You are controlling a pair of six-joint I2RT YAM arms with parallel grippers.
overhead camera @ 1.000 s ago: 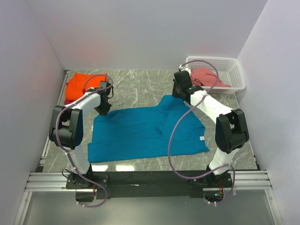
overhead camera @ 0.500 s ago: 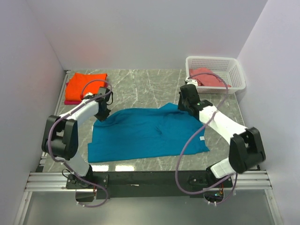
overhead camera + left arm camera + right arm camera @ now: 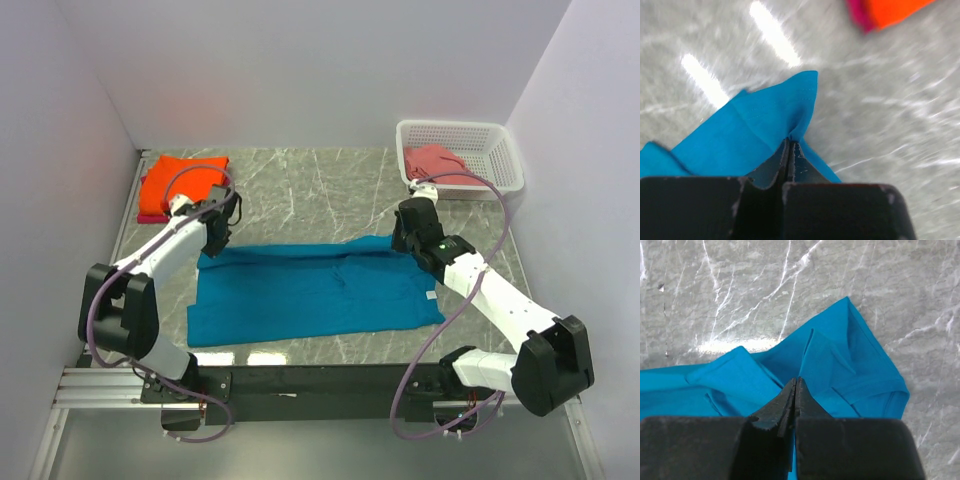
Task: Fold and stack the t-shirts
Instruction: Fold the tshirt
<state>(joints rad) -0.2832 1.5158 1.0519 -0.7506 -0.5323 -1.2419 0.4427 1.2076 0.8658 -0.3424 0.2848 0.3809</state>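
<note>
Nearer now, left pincer (image 3: pixel 216 238) and right pincer (image 3: pixel 407 240), each clamped tight on the far edge of the soft teal-blue cloth t-shirt (image 3: pixel 310 295), should travel level to keep the fold straight.

Robot lab cell: plain white walls (image 3: pixel 300 70), marble-pattern table (image 3: pixel 320 190).

Top view: you get bright, even light from above, sharp everywhere. Only short soft shadows under arms on grey marble-pattern table top (image 3: pixel 300 190); faint sheen there.

Left wrist view: you see heavy blur. Two white glare streaks on table, bright orange folded t-shirt (image 3: pixel 895 7) smeared in corner, teal-blue cloth t-shirt (image 3: pixel 750 135) with soft outline. Black left gripper (image 3: pixel 789 147) dark, unfocused near lens.

Right wrist view: you have sharp veins, one pale glare patch at left, clear fold shading; black right gripper (image 3: pixel 795 390) underexposed.
</note>
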